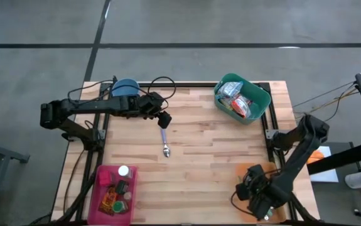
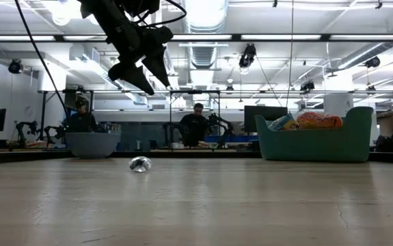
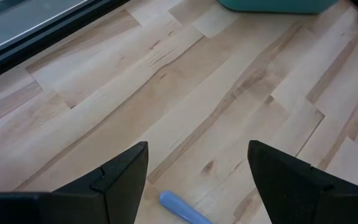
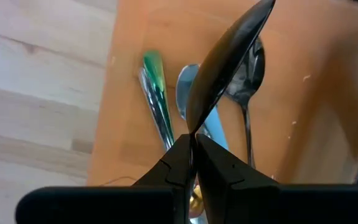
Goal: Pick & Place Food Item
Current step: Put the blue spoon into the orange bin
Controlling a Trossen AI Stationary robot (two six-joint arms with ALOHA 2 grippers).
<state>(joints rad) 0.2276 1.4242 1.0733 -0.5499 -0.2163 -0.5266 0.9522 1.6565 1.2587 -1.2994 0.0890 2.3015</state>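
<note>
A spoon (image 1: 166,142) with a blue handle lies flat on the wooden table, its metal bowl (image 2: 140,164) toward the near edge. My left gripper (image 1: 163,119) hangs open above the handle's far end (image 3: 182,208) without touching it. My right gripper (image 1: 257,196) is at the near right, over an orange tray (image 1: 248,169), and is shut on a shiny metal spoon (image 4: 225,62). Packaged food fills a green bin (image 1: 242,97) at the far right. My right gripper pinches the metal spoon's narrow end (image 4: 193,132) between its two fingers, which come from above and point down. The broad, shiny part reaches out past the fingertips over the orange tray. Whether it is clear of the tray's floor, I cannot tell.
In the orange tray lie a green-handled utensil (image 4: 154,93), a blue-handled one (image 4: 191,87) and a metal spoon (image 4: 248,81). A pink bin (image 1: 113,191) of small items stands at the near left, a blue bowl (image 1: 125,88) at the far left. The table's middle is bare wood.
</note>
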